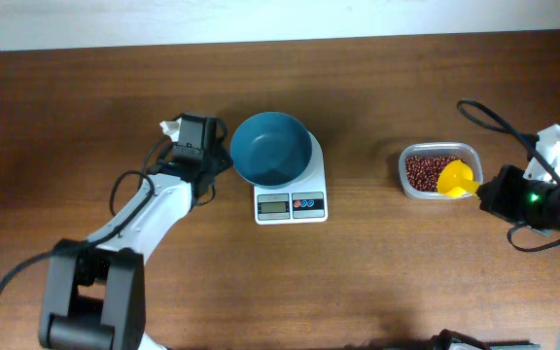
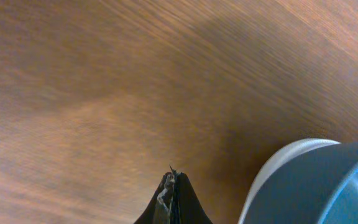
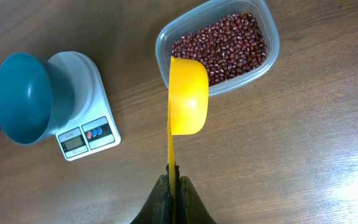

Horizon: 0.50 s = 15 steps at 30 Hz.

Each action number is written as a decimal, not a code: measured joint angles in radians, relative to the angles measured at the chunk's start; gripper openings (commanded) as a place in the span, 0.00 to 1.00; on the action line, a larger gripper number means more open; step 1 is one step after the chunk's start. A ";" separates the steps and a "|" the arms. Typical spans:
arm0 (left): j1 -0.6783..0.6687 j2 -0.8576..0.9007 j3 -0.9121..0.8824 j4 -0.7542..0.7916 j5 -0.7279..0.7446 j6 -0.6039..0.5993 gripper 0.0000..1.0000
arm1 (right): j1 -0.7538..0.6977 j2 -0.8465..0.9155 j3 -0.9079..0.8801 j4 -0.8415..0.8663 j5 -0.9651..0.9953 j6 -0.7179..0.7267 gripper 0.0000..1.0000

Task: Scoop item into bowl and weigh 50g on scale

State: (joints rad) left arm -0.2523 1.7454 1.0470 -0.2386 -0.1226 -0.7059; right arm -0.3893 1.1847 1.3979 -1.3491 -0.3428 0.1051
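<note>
The teal-blue bowl (image 1: 271, 148) sits on the white scale (image 1: 291, 201), mid table; both also show in the right wrist view, bowl (image 3: 23, 99) and scale (image 3: 86, 134). The bowl looks empty. The red-brown beans (image 1: 428, 171) fill a clear plastic container (image 1: 439, 150) at the right. My right gripper (image 3: 173, 180) is shut on the handle of a yellow scoop (image 3: 187, 93), whose cup hangs at the container's near edge, its open side turned away. My left gripper (image 2: 173, 183) is shut and empty, just left of the bowl (image 2: 328, 186).
The wooden table (image 1: 377, 282) runs under everything. A pale wall strip borders its far edge (image 1: 280, 19). Black cables trail from both arms.
</note>
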 measured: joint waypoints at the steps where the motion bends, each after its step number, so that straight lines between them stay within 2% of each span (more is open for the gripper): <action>1: 0.000 0.008 0.000 0.032 0.024 0.013 0.00 | 0.000 0.000 0.000 0.000 0.000 0.000 0.04; 4: 0.000 0.013 0.000 0.111 0.087 0.048 0.00 | 0.000 0.000 0.000 0.000 0.000 0.000 0.04; 15: 0.000 0.013 -0.001 0.114 0.187 0.082 0.00 | 0.000 0.000 0.000 0.000 0.000 0.000 0.04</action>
State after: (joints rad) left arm -0.2520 1.7580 1.0462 -0.1246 0.0647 -0.6243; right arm -0.3893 1.1847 1.3979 -1.3487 -0.3428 0.1051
